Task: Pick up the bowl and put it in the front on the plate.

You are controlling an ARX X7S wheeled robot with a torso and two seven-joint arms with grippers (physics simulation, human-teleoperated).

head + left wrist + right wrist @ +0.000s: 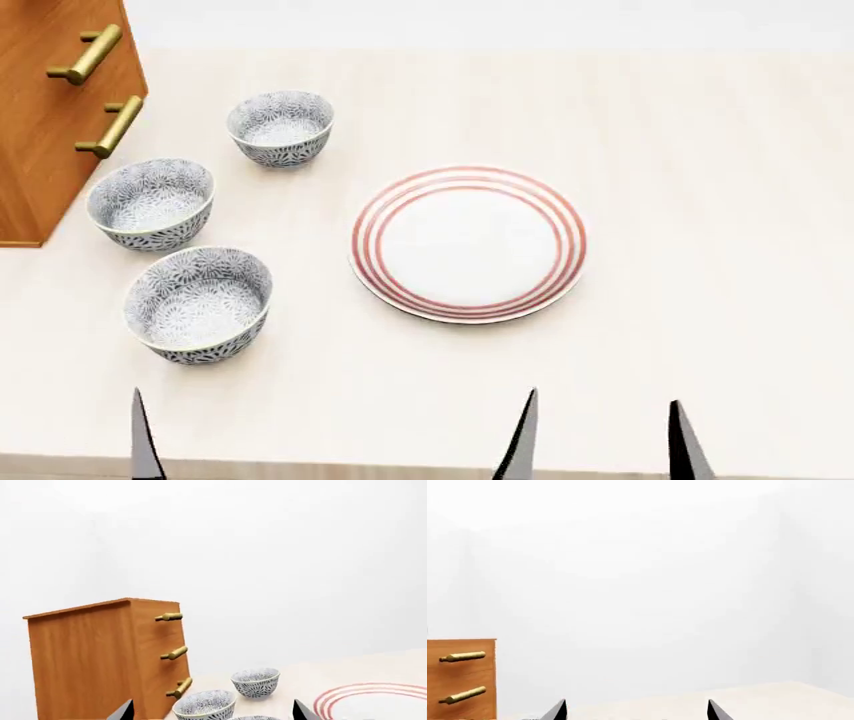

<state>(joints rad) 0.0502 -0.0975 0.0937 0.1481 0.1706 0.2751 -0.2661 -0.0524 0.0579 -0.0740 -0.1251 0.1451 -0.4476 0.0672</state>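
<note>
Three look-alike white bowls with grey-blue floral pattern stand in a line at the table's left: a near bowl (198,303), a middle bowl (151,203) and a far bowl (280,127). The plate (467,243), white with red rings, lies flat at the centre and holds nothing. My left gripper (213,712) is open, short of the bowls. Its wrist view shows the middle bowl (203,705), the far bowl (255,681) and the plate's rim (373,695). One left finger (140,440) shows at the near edge. My right gripper (603,445) is open and empty near the table's front edge.
A wooden drawer cabinet (54,110) with brass handles (110,125) stands at the back left, close beside the middle and far bowls. It also appears in the left wrist view (100,660) and the right wrist view (460,677). A white wall lies behind the table.
</note>
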